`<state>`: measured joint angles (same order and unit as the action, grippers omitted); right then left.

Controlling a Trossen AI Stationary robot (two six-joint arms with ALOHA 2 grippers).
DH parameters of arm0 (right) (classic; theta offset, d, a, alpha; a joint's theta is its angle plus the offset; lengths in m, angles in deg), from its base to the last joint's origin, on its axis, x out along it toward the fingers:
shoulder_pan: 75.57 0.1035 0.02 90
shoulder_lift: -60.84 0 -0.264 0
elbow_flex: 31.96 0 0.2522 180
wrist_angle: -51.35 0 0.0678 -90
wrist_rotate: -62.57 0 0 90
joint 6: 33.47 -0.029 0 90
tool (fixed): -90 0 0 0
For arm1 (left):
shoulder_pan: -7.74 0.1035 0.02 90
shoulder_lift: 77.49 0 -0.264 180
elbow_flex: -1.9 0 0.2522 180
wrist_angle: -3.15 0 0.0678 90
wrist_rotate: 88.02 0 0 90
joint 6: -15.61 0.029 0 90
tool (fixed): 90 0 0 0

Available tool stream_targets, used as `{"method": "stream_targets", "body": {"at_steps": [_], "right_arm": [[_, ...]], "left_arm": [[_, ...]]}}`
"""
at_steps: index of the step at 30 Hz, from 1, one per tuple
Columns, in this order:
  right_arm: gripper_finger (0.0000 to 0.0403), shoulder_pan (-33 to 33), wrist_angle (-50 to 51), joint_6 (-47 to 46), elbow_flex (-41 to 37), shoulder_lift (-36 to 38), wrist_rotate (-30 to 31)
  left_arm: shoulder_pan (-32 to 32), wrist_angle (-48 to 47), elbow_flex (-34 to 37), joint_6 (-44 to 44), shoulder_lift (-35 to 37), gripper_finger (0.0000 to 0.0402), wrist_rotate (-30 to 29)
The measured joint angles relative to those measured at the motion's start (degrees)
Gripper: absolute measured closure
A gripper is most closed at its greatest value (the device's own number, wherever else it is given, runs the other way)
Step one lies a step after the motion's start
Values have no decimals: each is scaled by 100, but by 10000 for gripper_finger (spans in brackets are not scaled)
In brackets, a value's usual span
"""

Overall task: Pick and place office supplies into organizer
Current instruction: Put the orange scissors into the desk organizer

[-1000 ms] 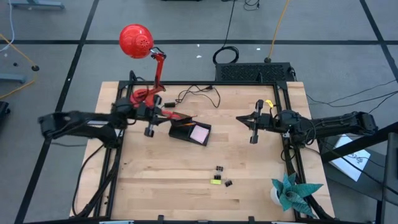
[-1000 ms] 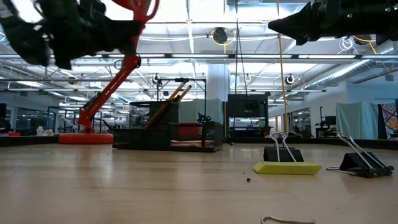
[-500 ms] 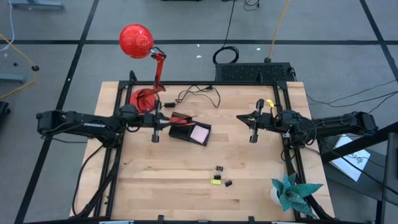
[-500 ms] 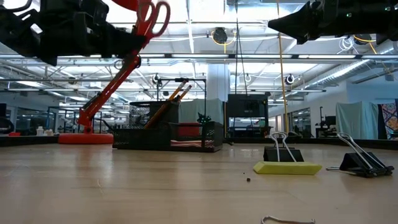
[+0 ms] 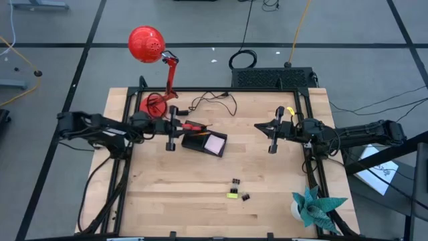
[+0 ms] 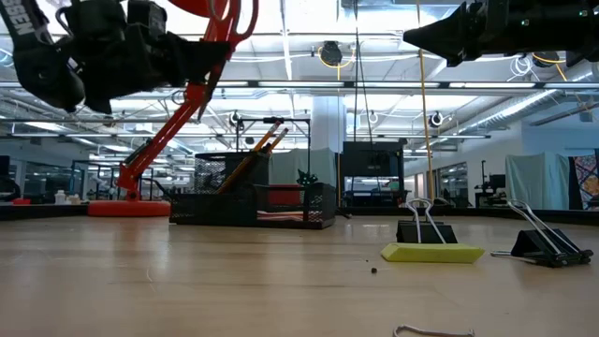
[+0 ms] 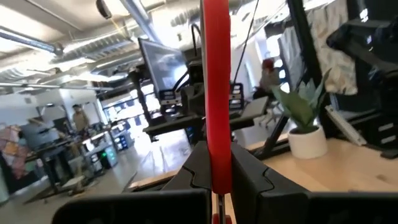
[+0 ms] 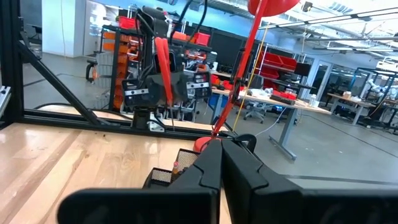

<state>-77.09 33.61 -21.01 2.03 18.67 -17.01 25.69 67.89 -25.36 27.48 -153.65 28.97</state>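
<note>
My left gripper (image 5: pixel 175 129) hovers just left of the black organizer (image 5: pixel 204 141) and is shut on the red-handled scissors (image 6: pixel 229 19). The organizer holds a pink sticky-note pad (image 5: pixel 215 142) in its low section. Orange pencils (image 6: pixel 263 142) lean in its upright compartment. Two black binder clips (image 5: pixel 235 181) (image 5: pixel 245 197) and a yellow-green piece (image 5: pixel 232 195) lie on the table nearer the front. My right gripper (image 5: pixel 271 137) waits shut in the air right of the organizer, touching nothing. The pens cannot be made out. My left gripper pinches the scissors between its two fingers (image 7: pixel 199 177), coming level from the table's left. The red handles (image 7: pixel 216 93) stick out past the fingertips toward the organizer, seen edge-on. The scissors are lifted clear of the table. The blades point down below the fingers.
A red desk lamp (image 5: pixel 147 44) stands at the far left with its base (image 5: pixel 155 104) behind my left gripper, and loose cables (image 5: pixel 214 100) lie beside it. A teal paper plant (image 5: pixel 314 207) sits at the near right corner. Bare wood (image 5: pixel 174 187) lies in front of the organizer.
My left gripper has moved toward the table's right, closer to the organizer, carrying the scissors; its arm has drawn in and folded at the elbow. In the low view the red handles are only partly in sight above the gripper.
</note>
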Motion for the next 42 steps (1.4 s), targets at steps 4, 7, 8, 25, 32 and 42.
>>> {"method": "stream_targets", "body": {"at_steps": [4,7,8,25,32,42], "right_arm": [[402,0,0,7,0,0,0],[401,-2,0,14,0,0,0],[401,0,0,16,0,0,0],[402,0,0,23,0,-7,0],[402,0,2,20,0,-7,0],[402,0,9,19,0,-7,-1]], "left_arm": [[174,322,-14,-161,-367,382,126],[242,309,-52,-254,-635,382,118],[241,357,-80,-271,-712,382,107],[359,900,-310,-224,-1911,382,-156],[203,933,-308,-498,-2041,382,-159],[-332,990,-306,-650,-2039,382,-440]]}}
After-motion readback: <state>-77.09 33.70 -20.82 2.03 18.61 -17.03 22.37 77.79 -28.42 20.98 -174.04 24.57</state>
